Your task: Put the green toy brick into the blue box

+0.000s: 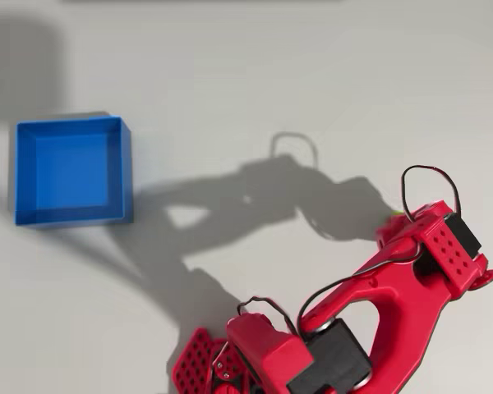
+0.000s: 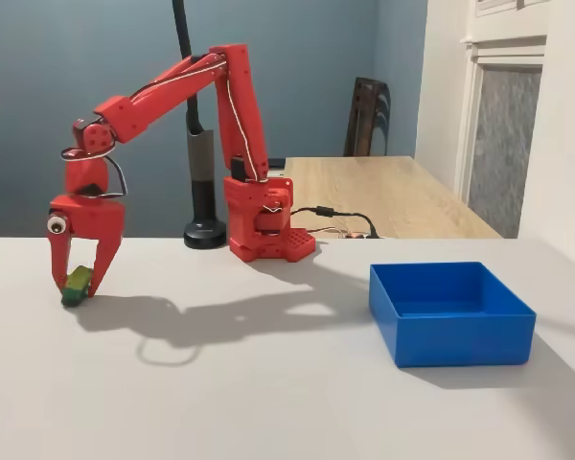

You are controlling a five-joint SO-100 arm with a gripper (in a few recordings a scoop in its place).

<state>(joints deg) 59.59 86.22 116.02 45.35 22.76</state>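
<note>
- in the fixed view, the gripper points straight down near the left edge of the desk, its tips at the surface.
- its two fingers are closed in around the green toy brick, which sits between the tips, on or just at the desk.
- the red arm arches from there back to its base at the desk's far edge.
- a black lamp post stands beside the base.
- the blue box sits near the right edge, well apart from the brick, nothing inside.
- in the overhead view, the box lies by the left edge, the arm at the lower right; a sliver of green shows beside the wrist.
</note>
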